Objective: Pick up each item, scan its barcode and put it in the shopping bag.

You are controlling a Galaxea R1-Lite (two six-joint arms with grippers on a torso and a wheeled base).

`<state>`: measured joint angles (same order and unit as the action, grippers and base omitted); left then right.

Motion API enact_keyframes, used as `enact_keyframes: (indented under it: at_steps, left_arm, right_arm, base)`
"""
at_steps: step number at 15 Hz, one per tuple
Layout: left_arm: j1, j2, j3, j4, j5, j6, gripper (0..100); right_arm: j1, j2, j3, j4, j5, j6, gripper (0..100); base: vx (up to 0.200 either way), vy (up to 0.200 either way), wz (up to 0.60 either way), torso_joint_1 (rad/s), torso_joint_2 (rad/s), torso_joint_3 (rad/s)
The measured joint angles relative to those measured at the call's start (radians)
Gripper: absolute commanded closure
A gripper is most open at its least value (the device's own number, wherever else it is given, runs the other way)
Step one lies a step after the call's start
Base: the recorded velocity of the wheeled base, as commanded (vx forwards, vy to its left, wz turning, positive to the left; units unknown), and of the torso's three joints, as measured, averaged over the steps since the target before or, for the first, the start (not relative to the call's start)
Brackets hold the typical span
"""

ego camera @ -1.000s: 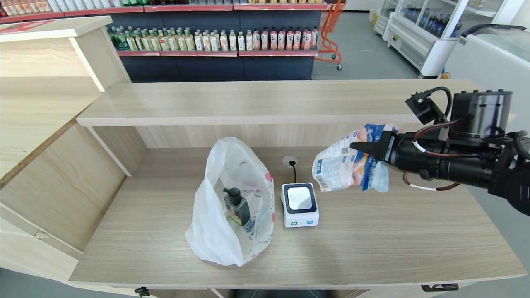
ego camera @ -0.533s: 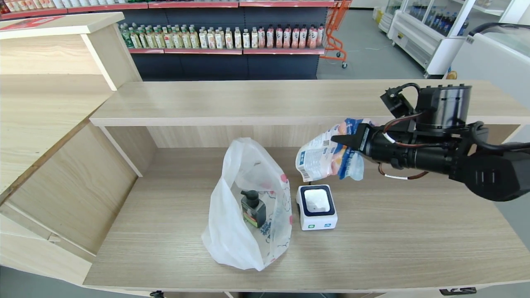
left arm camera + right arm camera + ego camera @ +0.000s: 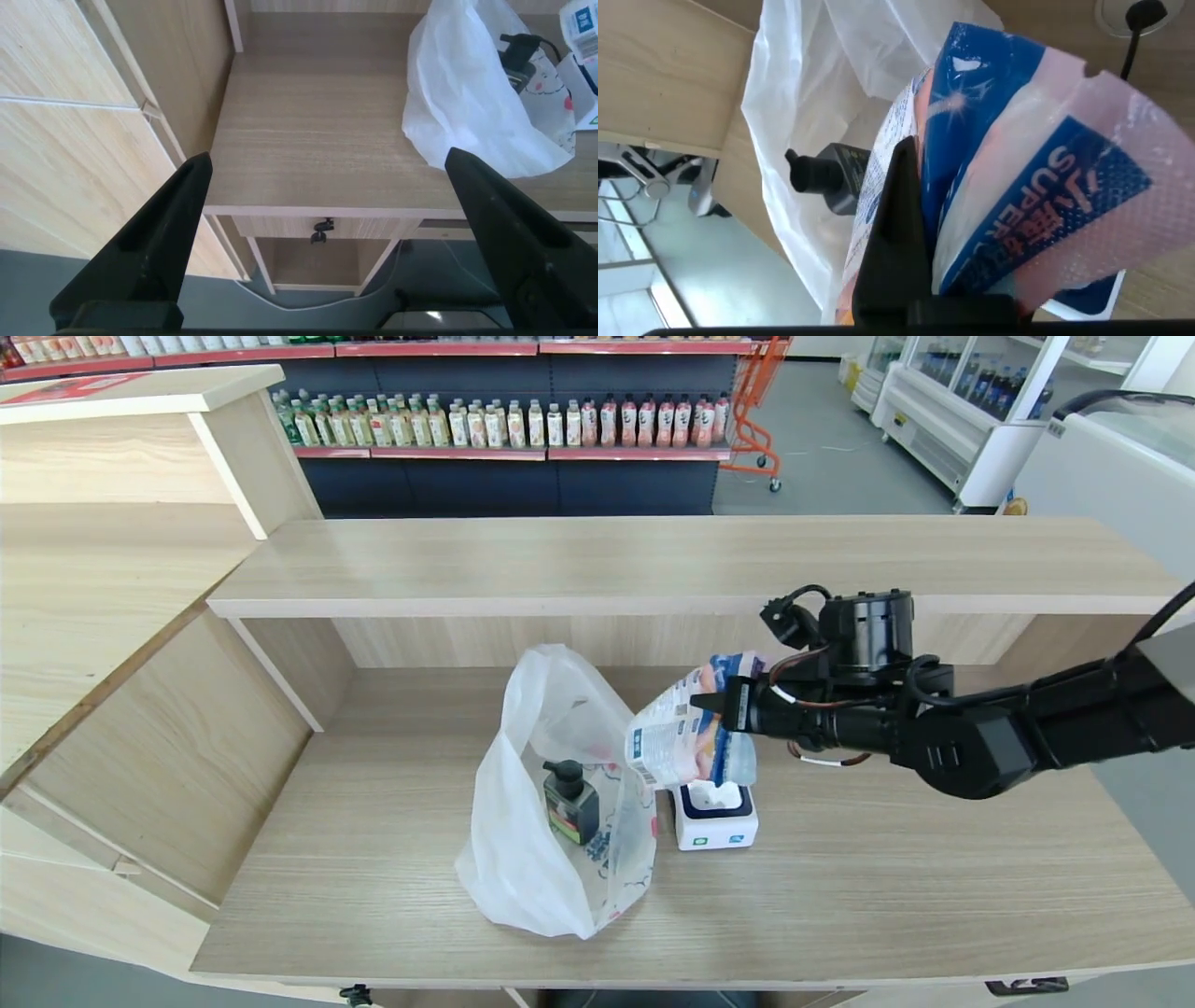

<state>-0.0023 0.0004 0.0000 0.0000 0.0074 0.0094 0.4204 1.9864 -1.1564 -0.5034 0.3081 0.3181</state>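
The right gripper (image 3: 717, 706) is clamped on the pouch (image 3: 674, 739). Its dark fingers pinch the crinkled upper end, so the printed body hangs down and toward the robot's left. In the right wrist view one finger (image 3: 898, 224) lies flat against the pouch's white back, and the blue-and-pink front bulges out on the other side. The pouch is in the air over the scanner (image 3: 714, 814). In the head view its lower part covers only the back of the scanner's top (whether the two touch I cannot tell). Its left edge is just beside the open mouth of the bag (image 3: 532, 859) and overlaps the rim from the head camera's angle. The right arm comes in from the robot's right, low above the counter (image 3: 887, 905).

The scanner is a small white box with a dark frame on top, standing near the middle of the counter. The bag stands just to its left; it is white and translucent with red and blue print, and its mouth opens upward. Inside it a dark pump bottle (image 3: 569, 801) stands upright.

The left gripper (image 3: 327, 161) is spread wide with nothing between its fingers. It hangs out in front of the counter's near edge on the left side, well apart from the bag.

Beyond the counter's raised ledge, a shelf (image 3: 504, 454) carries a row of drinks.
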Motion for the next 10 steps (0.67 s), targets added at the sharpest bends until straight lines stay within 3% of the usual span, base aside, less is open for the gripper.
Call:
enact_keyframes:
  at_steps: [10]
  left_arm:
    - [0.001,0.0,0.0,0.0,0.0,0.0,0]
  right_arm:
    - [0.067,0.186,-0.117,-0.058,0.055,-0.25,100]
  base:
    - [0.0,0.0,0.0,0.0,0.0,0.0]
